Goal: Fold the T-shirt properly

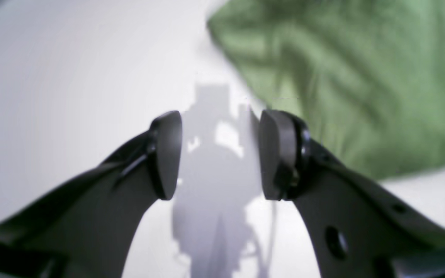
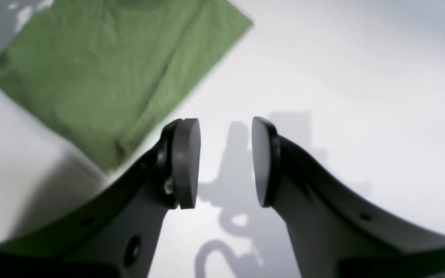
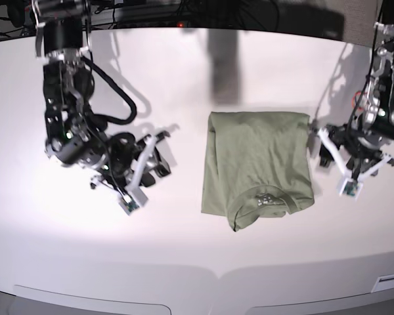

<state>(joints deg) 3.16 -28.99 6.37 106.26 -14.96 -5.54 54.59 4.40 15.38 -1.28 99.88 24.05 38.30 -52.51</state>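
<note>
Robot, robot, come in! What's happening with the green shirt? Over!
Left gripper open, empty. Right gripper open, empty. T-shirt folded narrow on the table, between both arms, untouched. Nothing in the way.

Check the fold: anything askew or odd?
Mostly tidy. The T-shirt lies folded into a rough rectangle on the table, but its collar end bulges past the lower edge and the left edge slants. Both end effectors are open, clear of it.

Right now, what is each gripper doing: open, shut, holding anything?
Left gripper: open, holding nothing, beside the green T-shirt.
Right gripper: open, holding nothing, over the bare white table.
</note>
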